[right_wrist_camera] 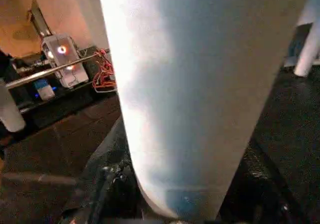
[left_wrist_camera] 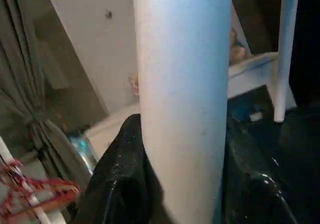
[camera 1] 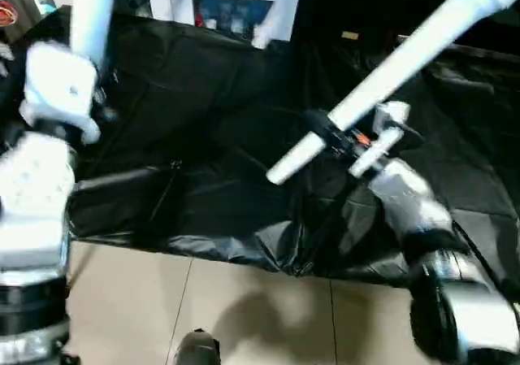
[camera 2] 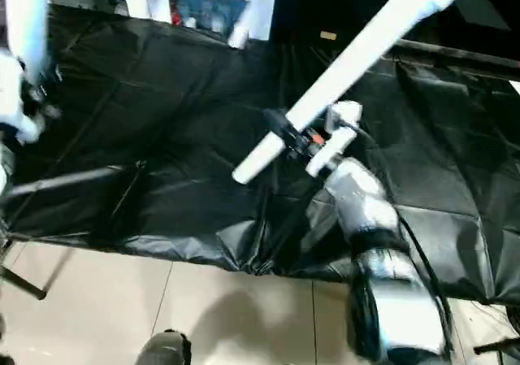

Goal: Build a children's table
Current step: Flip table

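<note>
Each arm carries one white tapered leg of the children's table, and both are held clear of the black plastic sheet (camera 1: 203, 97) that covers the work area, apparently to hold up the table that the legs are already fixed to. The right tool (camera 1: 341, 135), mid-frame in the head views, is clamped on the right leg (camera 1: 398, 64) near its lower end; the tube slants from the centre of the frame up to the upper right corner, its blunt free end poking down and left past the grip. Holding it close to that end probably gives better control of the leg's free foot. The right wrist view confirms the hold: the leg rises between the black fingers (right_wrist_camera: 107, 184) with no gap. The left tool (left_wrist_camera: 182, 194) is likewise closed on the left leg (camera 1: 91, 11), which stands nearly upright at the upper left of the frame above the white wrist; its fingers (left_wrist_camera: 120, 179) press both flanks of the tube. A third white leg (left_wrist_camera: 286, 49) stands near a white ledge at the upper right of the left wrist view. The beige tiled floor (camera 1: 244, 308) fills the bottom of the frame
</note>
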Robot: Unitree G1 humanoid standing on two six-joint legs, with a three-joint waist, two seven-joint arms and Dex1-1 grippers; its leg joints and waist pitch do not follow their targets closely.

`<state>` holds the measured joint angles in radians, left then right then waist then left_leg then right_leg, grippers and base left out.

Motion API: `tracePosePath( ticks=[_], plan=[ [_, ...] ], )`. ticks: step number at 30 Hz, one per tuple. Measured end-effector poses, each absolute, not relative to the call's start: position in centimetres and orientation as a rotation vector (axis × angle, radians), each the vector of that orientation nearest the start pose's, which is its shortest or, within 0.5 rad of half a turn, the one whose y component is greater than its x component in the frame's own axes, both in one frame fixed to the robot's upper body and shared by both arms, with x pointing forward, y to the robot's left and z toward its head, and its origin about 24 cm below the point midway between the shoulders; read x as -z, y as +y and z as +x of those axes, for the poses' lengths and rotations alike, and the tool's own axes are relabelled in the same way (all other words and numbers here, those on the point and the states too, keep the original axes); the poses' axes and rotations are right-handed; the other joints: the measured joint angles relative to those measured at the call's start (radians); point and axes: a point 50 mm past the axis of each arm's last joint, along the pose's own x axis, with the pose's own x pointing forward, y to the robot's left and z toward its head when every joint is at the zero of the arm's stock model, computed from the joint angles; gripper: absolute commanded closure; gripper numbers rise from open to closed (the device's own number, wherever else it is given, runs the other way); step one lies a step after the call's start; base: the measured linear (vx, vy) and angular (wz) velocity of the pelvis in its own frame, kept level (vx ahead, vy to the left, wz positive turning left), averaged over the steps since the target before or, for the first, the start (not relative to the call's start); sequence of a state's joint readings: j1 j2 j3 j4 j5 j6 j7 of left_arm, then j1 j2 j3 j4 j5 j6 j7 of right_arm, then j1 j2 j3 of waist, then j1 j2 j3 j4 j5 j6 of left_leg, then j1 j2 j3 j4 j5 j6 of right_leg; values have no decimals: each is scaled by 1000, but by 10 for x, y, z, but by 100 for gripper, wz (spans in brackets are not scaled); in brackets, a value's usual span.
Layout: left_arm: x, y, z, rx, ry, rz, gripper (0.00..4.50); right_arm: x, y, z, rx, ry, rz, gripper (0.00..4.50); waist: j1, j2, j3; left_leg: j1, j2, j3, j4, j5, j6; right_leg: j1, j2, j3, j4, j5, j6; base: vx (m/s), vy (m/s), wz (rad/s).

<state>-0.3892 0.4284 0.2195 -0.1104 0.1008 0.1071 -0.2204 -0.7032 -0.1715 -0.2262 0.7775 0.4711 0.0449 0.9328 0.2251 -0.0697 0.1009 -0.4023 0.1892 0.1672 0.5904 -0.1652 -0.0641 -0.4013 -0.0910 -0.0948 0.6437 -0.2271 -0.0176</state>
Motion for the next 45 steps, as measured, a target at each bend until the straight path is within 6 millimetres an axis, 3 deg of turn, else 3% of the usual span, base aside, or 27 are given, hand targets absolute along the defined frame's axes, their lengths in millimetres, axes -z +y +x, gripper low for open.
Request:
tracePosePath(
  ticks=[9,15,24,26,27,28,30,32,35,38,40,45],
  plan=[
    [-149,225,313,44,-240,371,295,-104,-173,324,-666,-147,245,298,2,-2,-1,2,2,7,-7,0,0,10,0,5,-8,-1,14,0,0,0],
    [-116,226,321,30,-119,287,295,-107,-172,321,-600,-136,161,298,-10,-4,-2,2,2,7,-10,0,-1,16,1,5,-18,3,20,0,0,0],
    [-107,234,316,4,-108,291,295,-102,-159,323,-554,-97,82,299,-38,-22,-14,10,1,9,-19,0,-1,24,1,4,-29,4,22,0,0,0],
    [-103,236,313,3,-103,282,295,-99,-156,324,-547,-86,68,243,-44,-26,-15,18,1,10,-25,0,-1,29,1,5,-32,2,24,0,0,0],
    [-102,237,312,2,-106,279,239,-98,-155,324,-538,-81,58,229,-48,-29,-16,20,0,10,-28,0,-1,30,1,5,-34,0,28,0,0,0],
    [-102,237,311,5,-113,276,225,-97,-154,324,-527,-77,56,226,-50,-32,-15,20,0,10,-28,0,-1,30,1,5,-34,-1,29,0,0,0],
    [-95,236,308,39,-83,318,225,-94,-148,323,-518,-69,67,208,-58,-33,-15,19,0,11,-30,0,-1,30,1,6,-34,-1,30,0,0,0],
    [-85,239,302,40,-45,319,196,-87,-146,320,-507,-50,83,186,-62,-36,-12,17,0,12,-30,1,-2,28,1,7,-34,-1,30,0,0,0],
    [-76,241,293,49,-14,309,183,-74,-143,313,-501,-14,108,170,-64,-38,-3,7,2,13,-29,2,-3,17,3,7,-33,0,23,0,0,0],
    [-80,244,287,44,-40,300,140,-75,-141,309,-495,-31,122,139,-69,-39,-2,1,3,11,-29,11,7,13,6,7,-32,1,23,0,0,0],
    [-87,249,279,29,-74,309,139,-76,-140,301,-492,-57,148,131,-74,-39,-2,1,4,11,-29,9,10,13,6,7,-33,1,23,29,0,0],
    [-100,265,260,-29,-131,340,90,-70,-144,283,-443,-47,177,95,-83,-34,2,3,4,11,-28,6,5,15,6,7,-33,-2,18,0,0,0]
  ],
)
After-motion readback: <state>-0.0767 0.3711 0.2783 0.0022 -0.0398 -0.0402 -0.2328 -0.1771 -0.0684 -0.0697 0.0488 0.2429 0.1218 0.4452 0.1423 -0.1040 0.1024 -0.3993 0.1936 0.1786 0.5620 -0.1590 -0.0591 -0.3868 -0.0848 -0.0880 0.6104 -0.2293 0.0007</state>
